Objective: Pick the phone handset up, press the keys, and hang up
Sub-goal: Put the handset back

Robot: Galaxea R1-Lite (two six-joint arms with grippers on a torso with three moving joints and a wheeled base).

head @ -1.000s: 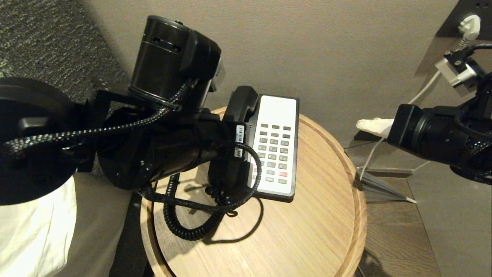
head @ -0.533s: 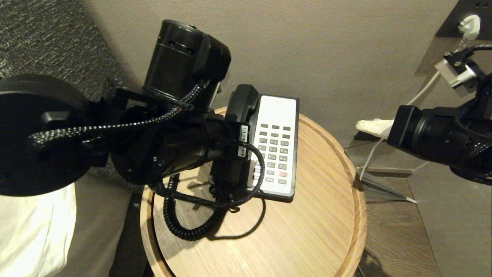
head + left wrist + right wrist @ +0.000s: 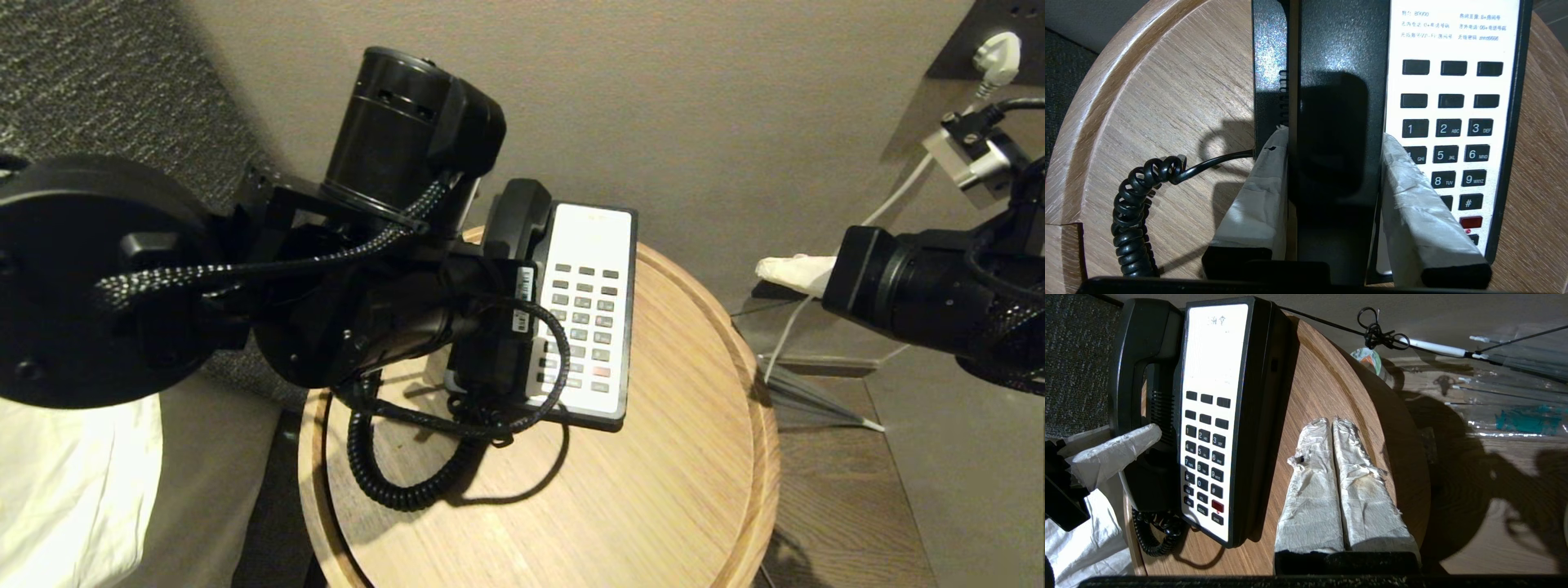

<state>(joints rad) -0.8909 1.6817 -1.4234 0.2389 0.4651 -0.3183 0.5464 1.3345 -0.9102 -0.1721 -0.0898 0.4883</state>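
Note:
The black phone handset lies along the left side of the black-and-white phone base, over its cradle. My left gripper is shut on the handset's middle, one taped finger on each side. In the head view my left arm hides the grip. The keys sit just right of the handset. A black coiled cord loops on the table near its front left. My right gripper is shut on nothing and hovers just off the table's right edge, to the right of the phone.
The phone stands on a round wooden table with a raised rim. White bedding lies at the left. A wall socket with a white plug and trailing cable is at the back right. The wall is close behind the table.
My left arm has shifted a little up and to the right in the head view, still gripping the handset. The handset has barely moved. The right arm is still.

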